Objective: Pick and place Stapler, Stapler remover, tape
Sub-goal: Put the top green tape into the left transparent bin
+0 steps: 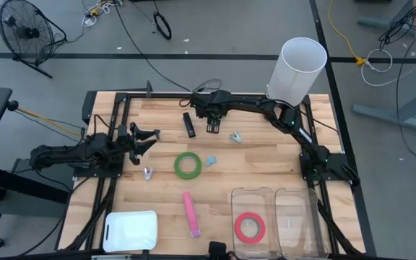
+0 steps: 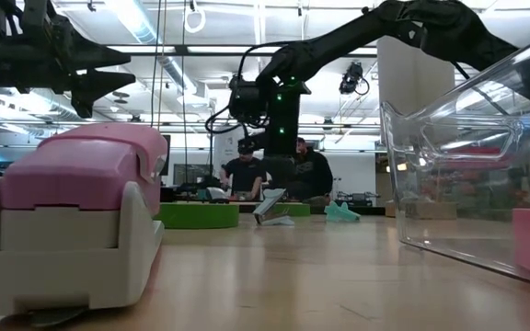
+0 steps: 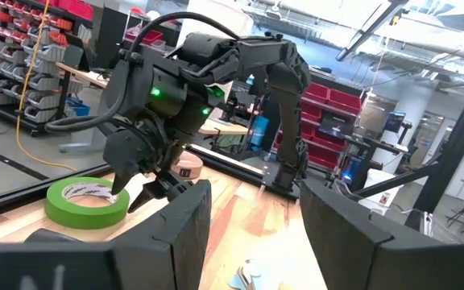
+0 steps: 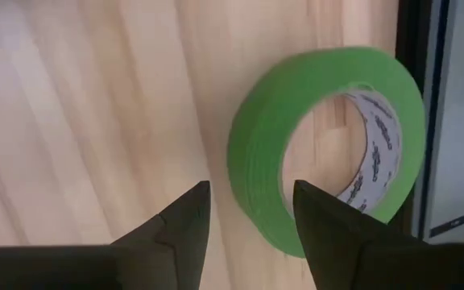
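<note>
Nearest the front edge of the tabletop [image 1: 157,108] you've got the pink stapler [image 1: 191,214] lying loose. Beside it the red tape [image 1: 250,227] is already sitting in the clear bin [image 1: 295,196], so that roll looks done. Mid-table, the green tape [image 1: 188,165] lies flat in the open, with a small blue staple remover [image 1: 211,160] just beside it and a silvery one [image 1: 148,172] off toward your left arm.

Further back, your right hand [image 1: 214,130] hangs over the tabletop with its fingers apart and nothing between them. From its own wrist camera a green roll sits right ahead of the fingertips, near but not inside the gap. Your left hand [image 1: 152,143] waits at the left side, also spread and empty. Beside the right hand there's a dark bar-shaped item [image 1: 188,124], maybe a second stapler, hard to tell.

So I'd say you're lining up for the green tape. Next move needs one finger down through the open centre and one outside the wall, or both straddling the ring, then a squeeze. It's flat and low, so it could skate away if you clip the edge.
</note>
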`<state>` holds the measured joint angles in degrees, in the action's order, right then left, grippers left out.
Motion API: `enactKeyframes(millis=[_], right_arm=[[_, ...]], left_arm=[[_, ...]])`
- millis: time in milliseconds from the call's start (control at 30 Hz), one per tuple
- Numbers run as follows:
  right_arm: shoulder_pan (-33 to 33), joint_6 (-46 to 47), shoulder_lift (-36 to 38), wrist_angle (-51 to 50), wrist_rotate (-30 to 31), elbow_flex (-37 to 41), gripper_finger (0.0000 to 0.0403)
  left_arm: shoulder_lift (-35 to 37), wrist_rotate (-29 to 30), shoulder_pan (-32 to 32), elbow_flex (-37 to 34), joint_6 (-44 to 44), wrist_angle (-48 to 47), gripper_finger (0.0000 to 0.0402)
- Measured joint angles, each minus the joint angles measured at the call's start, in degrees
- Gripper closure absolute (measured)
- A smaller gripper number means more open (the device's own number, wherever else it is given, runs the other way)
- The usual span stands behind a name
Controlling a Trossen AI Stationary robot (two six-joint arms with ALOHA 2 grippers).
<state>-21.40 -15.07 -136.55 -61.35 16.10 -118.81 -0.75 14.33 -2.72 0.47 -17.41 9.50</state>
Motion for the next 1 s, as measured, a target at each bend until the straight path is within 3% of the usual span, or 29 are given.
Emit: enactKeyframes(millis=[400, 800, 1000], right_arm=[[0.28, -1.54, 0.00, 0.64, 0.81, -0.04, 0.0224], [1.92, -14.92, 0.00, -1.34, 1.85, -0.05, 0.0224], [1.18, -15.10, 0.00, -1.23, -2.87, -0.05, 0.0224]], left_arm=[[0.00, 0.41, 0.02, 0.00, 0.07, 0.05, 0.0207], [0.00, 1.09, 0.00, 0.00, 0.04, 0.07, 0.0207], [0.00, 1.04, 0.02, 0.00, 0.02, 0.06, 0.0207]])
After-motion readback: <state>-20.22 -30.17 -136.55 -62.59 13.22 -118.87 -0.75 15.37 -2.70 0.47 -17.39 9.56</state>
